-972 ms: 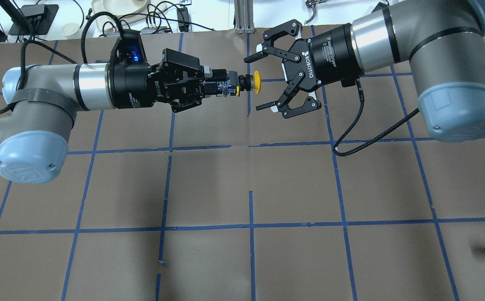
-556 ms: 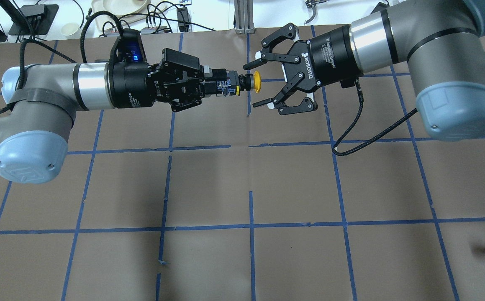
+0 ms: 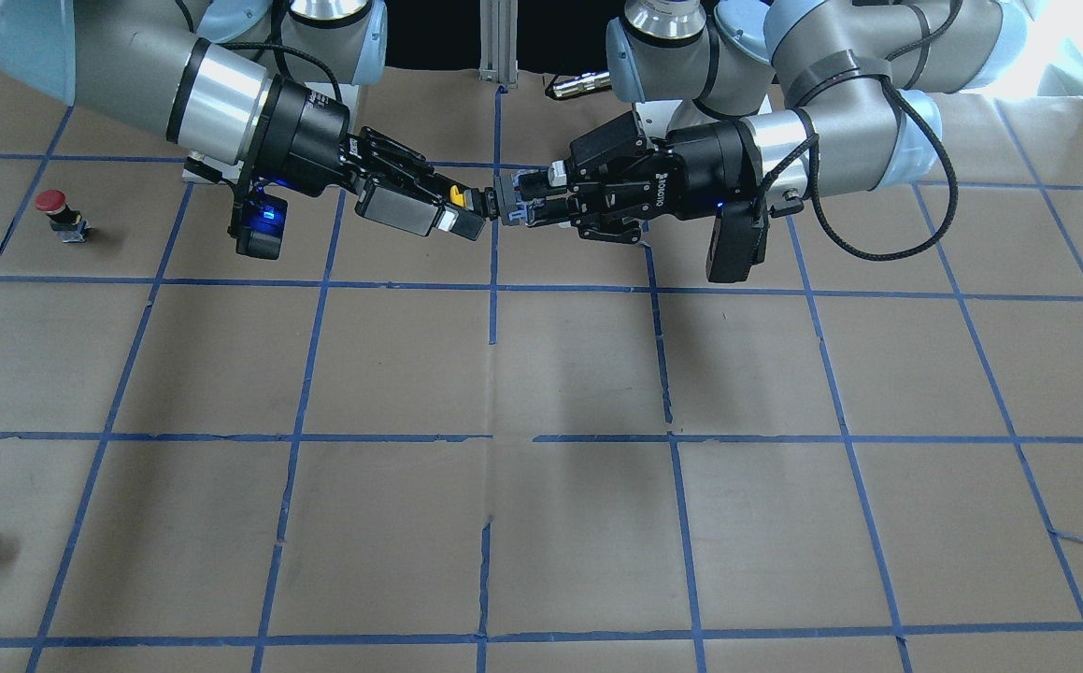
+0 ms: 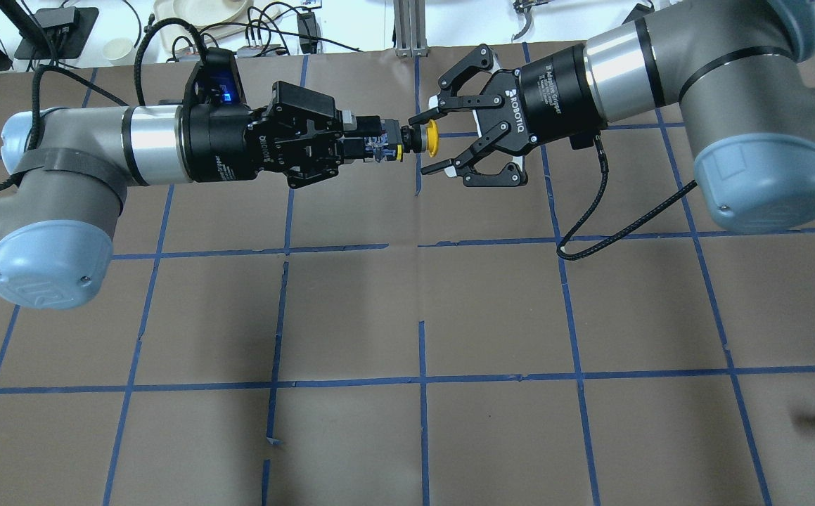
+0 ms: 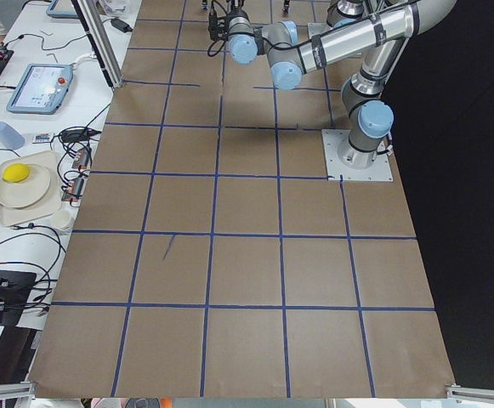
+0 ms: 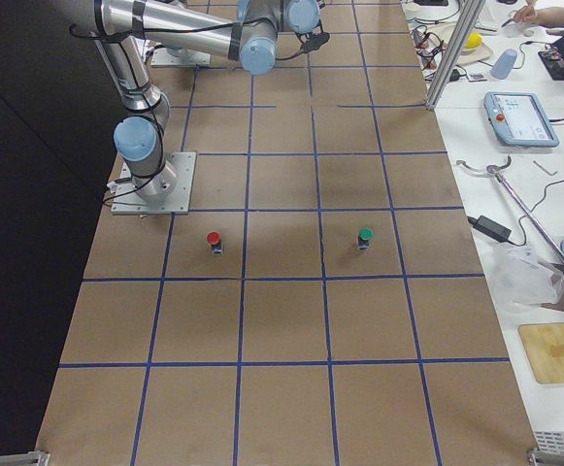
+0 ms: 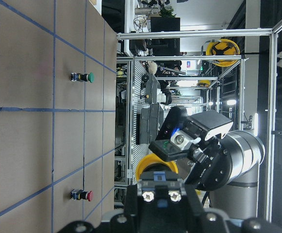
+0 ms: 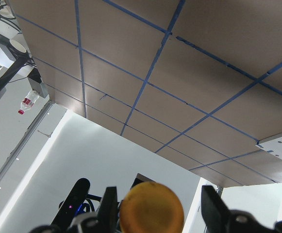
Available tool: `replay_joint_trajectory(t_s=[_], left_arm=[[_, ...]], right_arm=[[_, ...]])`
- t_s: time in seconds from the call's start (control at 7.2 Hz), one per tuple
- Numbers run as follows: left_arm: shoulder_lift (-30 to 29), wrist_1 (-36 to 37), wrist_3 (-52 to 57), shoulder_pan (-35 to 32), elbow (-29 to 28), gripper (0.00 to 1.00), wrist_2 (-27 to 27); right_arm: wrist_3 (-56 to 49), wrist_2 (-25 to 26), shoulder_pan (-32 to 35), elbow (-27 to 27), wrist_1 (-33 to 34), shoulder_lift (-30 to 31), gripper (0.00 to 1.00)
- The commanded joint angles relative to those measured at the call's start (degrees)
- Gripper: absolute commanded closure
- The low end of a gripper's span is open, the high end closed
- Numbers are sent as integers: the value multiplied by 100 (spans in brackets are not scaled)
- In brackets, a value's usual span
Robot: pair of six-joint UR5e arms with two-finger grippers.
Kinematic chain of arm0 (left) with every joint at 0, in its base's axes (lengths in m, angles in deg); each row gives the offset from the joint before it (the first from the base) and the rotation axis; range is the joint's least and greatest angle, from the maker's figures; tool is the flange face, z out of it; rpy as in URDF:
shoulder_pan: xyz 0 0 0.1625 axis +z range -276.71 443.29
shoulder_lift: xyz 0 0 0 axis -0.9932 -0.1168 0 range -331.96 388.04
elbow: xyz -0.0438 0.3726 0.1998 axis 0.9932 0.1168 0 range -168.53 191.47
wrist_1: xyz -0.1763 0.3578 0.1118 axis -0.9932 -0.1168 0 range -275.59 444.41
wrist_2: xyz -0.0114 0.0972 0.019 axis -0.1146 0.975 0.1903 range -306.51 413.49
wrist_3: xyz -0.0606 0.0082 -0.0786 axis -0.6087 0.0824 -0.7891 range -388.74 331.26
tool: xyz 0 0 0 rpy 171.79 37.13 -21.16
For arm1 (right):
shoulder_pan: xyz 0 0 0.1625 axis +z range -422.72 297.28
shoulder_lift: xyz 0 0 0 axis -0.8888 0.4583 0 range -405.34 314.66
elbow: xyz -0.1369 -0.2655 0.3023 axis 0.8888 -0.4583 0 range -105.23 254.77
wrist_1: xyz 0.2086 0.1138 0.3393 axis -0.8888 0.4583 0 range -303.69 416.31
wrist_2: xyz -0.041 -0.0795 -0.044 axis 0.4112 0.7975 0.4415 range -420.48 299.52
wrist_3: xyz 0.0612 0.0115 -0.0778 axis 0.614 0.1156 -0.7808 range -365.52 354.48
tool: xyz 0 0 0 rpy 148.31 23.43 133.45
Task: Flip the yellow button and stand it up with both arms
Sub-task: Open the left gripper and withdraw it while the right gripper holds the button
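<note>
Right end effector [image 4: 421,143] spread, flanking yellow button [image 4: 433,136] cap

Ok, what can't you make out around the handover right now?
Contact between the right end effector and the yellow button: front-facing view, its fingers cover most of the cap.
Button's base: overhead, hidden inside the left end effector.
Button's body: right wrist view, behind the blurred cap, cut by the bottom edge.
Handover in both side views: too small, at the top edge.

Left gripper [image 4: 368,138] clamped and level, facing the spread right gripper [image 4: 422,142] head-on.
</note>
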State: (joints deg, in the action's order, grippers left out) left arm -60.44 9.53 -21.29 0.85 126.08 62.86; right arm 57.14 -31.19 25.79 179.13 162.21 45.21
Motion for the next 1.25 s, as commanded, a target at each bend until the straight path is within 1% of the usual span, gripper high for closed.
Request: replay_joint_trajectory(t_s=[0.0,0.14,0.28,0.42,0.56,0.83,0.97,1.11], left_arm=[[6,0,-15,0,0,79,4],[24,0,-32,0,0,42,21],[41,9,-15,0,-9,45,30],[33,0,-41,0,-9,42,22],[33,-9,-85,0,-9,0,48],[24,-18,-76,43,-87,0,74],[33,0,-85,113,-105,0,449],[67,0,-68,140,-201,0,913]], right_arm=[[0,-46,-18,-21,0,-2,72],[-9,-46,-27,-29,0,-2,76],[-17,-55,-27,-21,-8,-2,79],[-18,-55,-27,-29,0,-2,80],[-18,-55,-35,-30,0,-10,80],[-35,-37,-70,-38,0,-10,81],[-61,-2,-114,-47,18,-10,81],[-105,50,-358,-47,114,-10,81]])
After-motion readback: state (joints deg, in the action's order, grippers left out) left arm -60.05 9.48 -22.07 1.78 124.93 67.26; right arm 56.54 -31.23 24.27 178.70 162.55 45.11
